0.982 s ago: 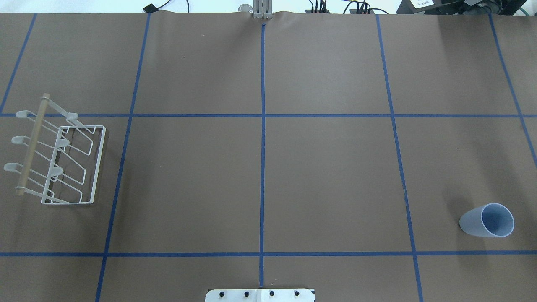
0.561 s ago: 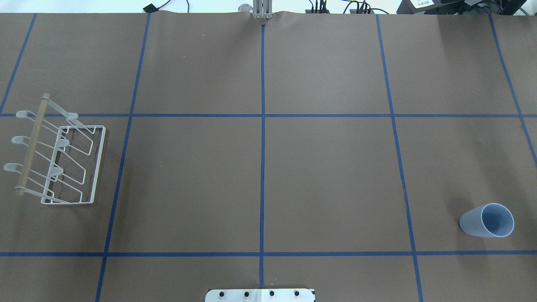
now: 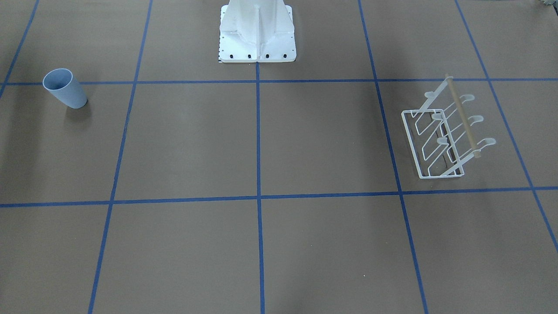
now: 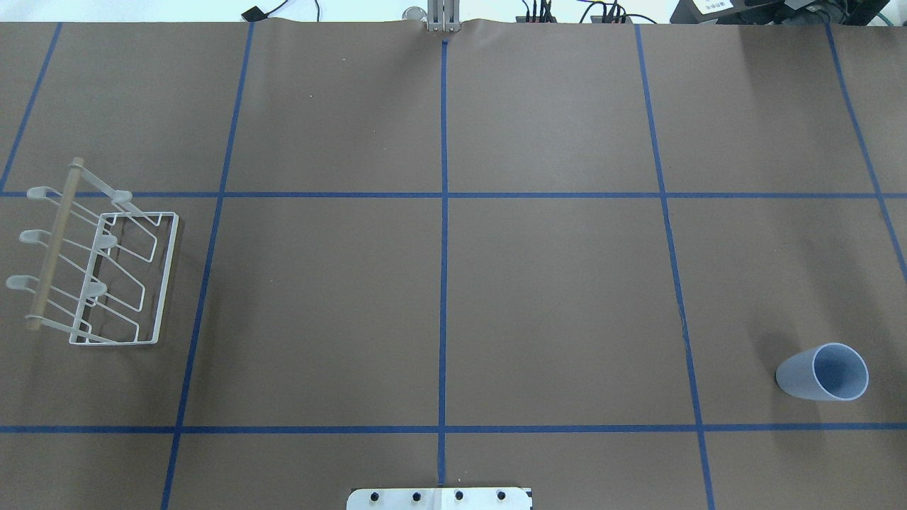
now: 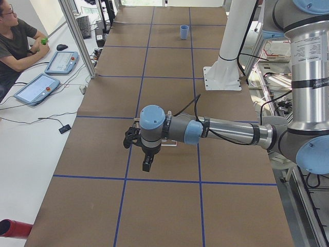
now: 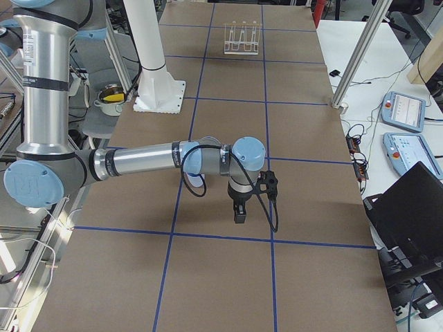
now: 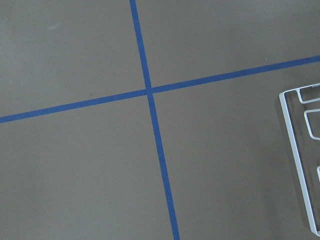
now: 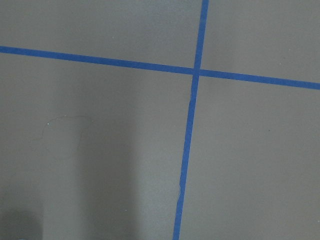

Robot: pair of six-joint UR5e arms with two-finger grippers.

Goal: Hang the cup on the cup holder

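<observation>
A brown counter point(image 4: 553, 297) carries a grid of blue tape lines point(image 4: 443, 283). Beside it, on a white side table point(image 5: 31, 154), lie a grey pendant point(image 5: 61, 62), a second pendant point(image 5: 36, 88) and a mouse point(image 5: 62, 47). A seated person point(image 5: 15, 41) in a dark shirt holds something green. A dark laptop point(image 6: 408, 214) stands open.

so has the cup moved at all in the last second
No, the cup sits in the same spot, just up and right of the blue tape cross.

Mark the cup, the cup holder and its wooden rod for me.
cup point(image 4: 822, 374), overhead view, inner wall just inside its rim.
cup holder point(image 4: 166, 276), overhead view, right-hand wire of its base frame.
wooden rod point(image 4: 54, 244), overhead view, halfway along it.
</observation>
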